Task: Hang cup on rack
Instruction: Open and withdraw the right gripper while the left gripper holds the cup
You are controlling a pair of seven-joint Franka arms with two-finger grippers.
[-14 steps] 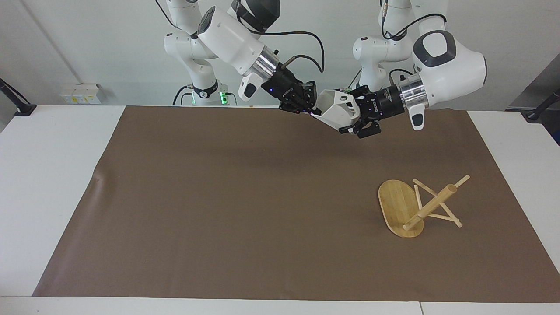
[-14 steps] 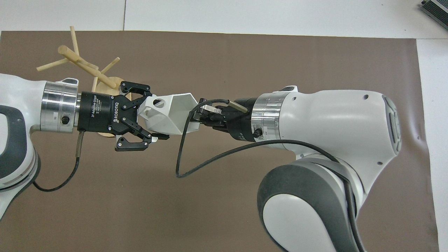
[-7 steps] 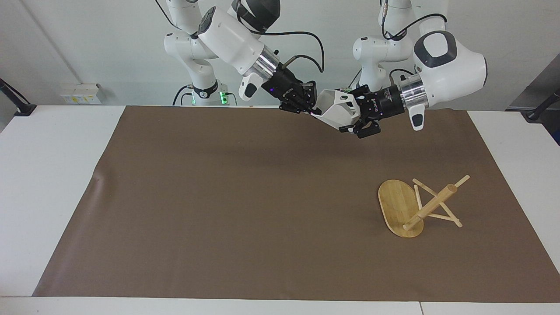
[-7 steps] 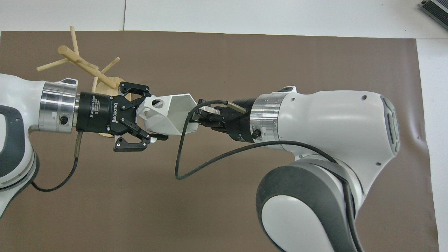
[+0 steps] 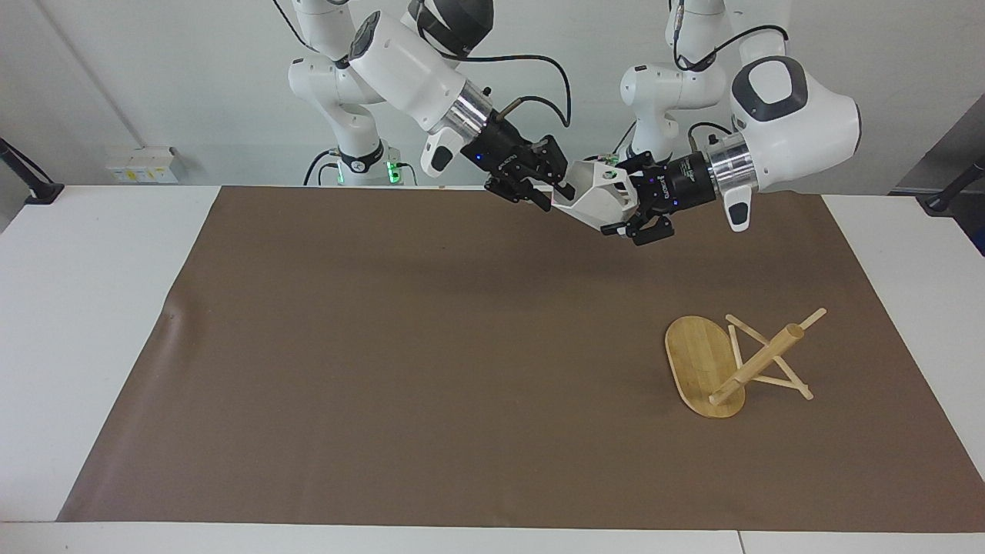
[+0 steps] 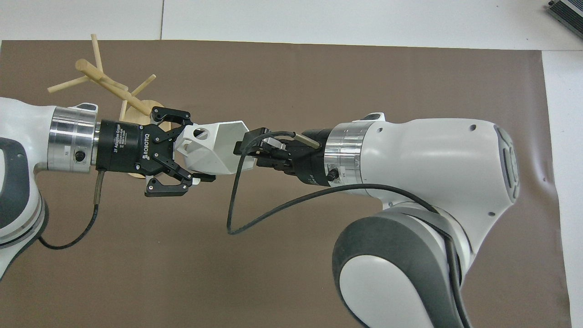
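Mid-air over the worktop [image 5: 323, 354]: left pincer [image 5: 625, 208] clamped on the cup [image 5: 596, 198], right pincer [image 5: 542, 187] spread apart at its rim; rack [image 5: 739, 362] standing upright.

We see the white faceted cup [image 5: 596, 196] in the air, tipped on its side, over the worktop's robot edge. The bamboo rack [image 5: 731, 362] stands upright near the left arm's end.

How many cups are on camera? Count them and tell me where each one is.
1. The cup is in the air over the mat, held by the left gripper; the right gripper is open at its rim.
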